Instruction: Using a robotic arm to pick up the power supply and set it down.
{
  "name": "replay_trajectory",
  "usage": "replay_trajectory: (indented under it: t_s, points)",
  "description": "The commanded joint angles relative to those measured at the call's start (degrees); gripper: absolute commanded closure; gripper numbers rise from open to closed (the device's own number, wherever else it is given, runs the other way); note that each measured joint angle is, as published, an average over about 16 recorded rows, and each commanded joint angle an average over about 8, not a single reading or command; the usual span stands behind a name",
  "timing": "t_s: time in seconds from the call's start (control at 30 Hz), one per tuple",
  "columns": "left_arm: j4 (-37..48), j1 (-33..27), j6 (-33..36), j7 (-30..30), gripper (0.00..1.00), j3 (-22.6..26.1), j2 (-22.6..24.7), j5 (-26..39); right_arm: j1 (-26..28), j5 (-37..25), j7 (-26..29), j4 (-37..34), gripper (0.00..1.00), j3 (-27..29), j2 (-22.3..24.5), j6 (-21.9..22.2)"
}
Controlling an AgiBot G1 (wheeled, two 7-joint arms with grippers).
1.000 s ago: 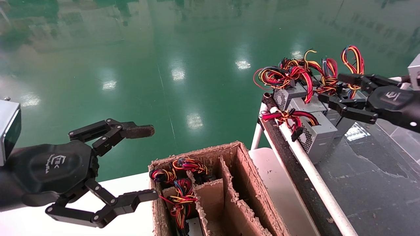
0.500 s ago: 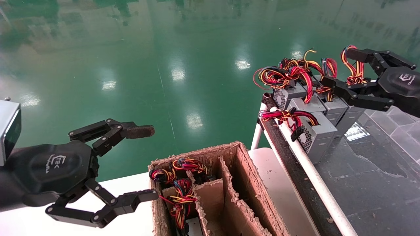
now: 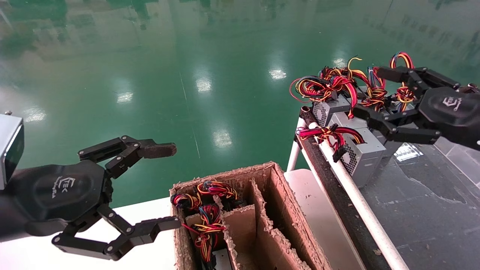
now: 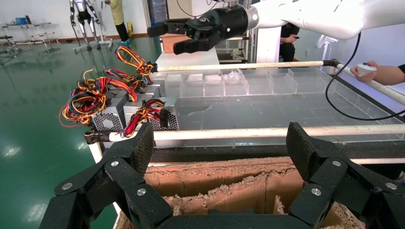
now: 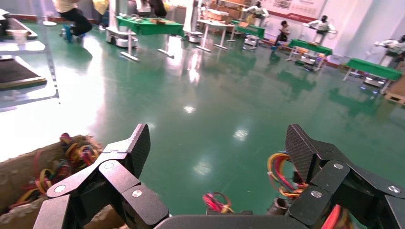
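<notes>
In the head view, the right gripper (image 3: 369,92) is hanging with its fingers spread wide over the cluster of grey boxes (image 3: 375,123) at the upper right of the frame, and its body is covering part of the rear boxes, so how many are standing there is hard to tell. Their knotted wire loops (image 3: 375,84) are tangling into one another behind the fingers. The arm itself is running off the right edge.

The power supply (image 3: 362,155) is sitting nearest the white rail (image 3: 360,204) on the dark bench (image 3: 423,210), right of centre. It is showing a perforated grey side, with loose red, yellow and black wires (image 3: 326,133) trailing over the rail and a black connector (image 3: 339,153) dangling from them. Nothing is gripping it.

The left gripper (image 3: 170,187) is resting open at the lower left, beside the cardboard box (image 3: 285,195), whose lower part is being cut off by the frame's bottom edge. Wire bundles (image 3: 204,213) are filling its left compartments.
</notes>
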Motion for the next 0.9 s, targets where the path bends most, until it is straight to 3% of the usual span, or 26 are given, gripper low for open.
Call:
replay_trajectory:
  t_s: [0.03,0.9]
  points:
    - [0.00,0.00,0.00,0.00,0.00,0.00,0.00,0.00,-0.99,0.59,0.98,2.11,0.00,0.03,0.26,0.06]
    - [0.00,0.00,0.00,0.00,0.00,0.00,0.00,0.00,-13.94,8.35,13.82,29.78,0.00,0.37,3.70,0.81]
